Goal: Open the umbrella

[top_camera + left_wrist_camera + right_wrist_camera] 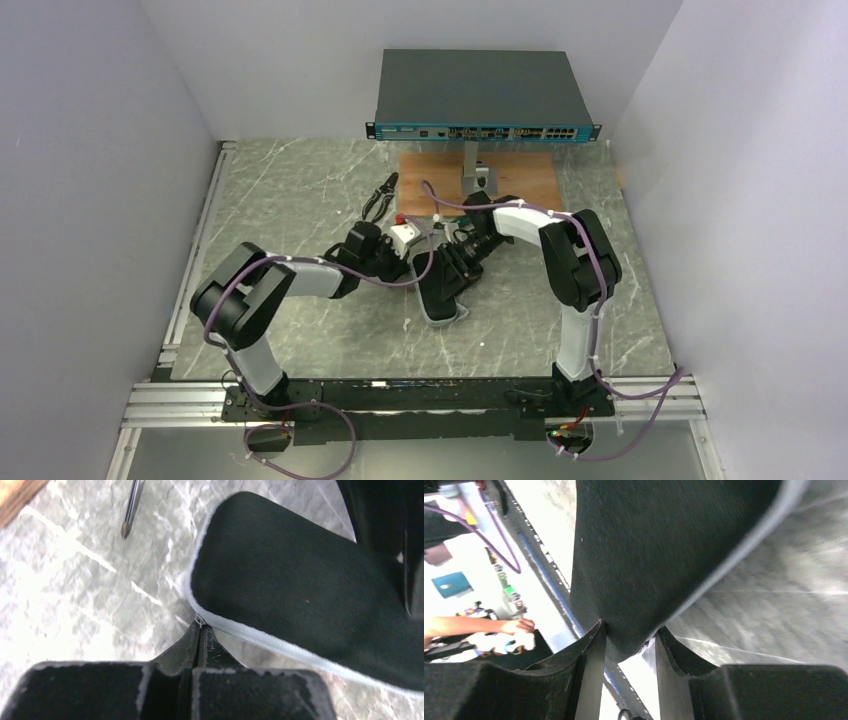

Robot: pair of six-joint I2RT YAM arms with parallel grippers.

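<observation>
The umbrella is compacted into a black oblong with a pale zip line round its edge, lying on the marble table between both arms. In the left wrist view it fills the right half. My left gripper has its jaws closed together at the small white zip pull on the umbrella's edge. My right gripper is closed on the edge of the black oblong, a finger on each side. From above, the left gripper is at its far end and the right gripper is on its right side, nearer the front.
Black-handled pliers lie behind the left arm. A screwdriver tip shows on the table. A white box with a red button sits by the grippers. A wooden board and a raised network switch stand at the back.
</observation>
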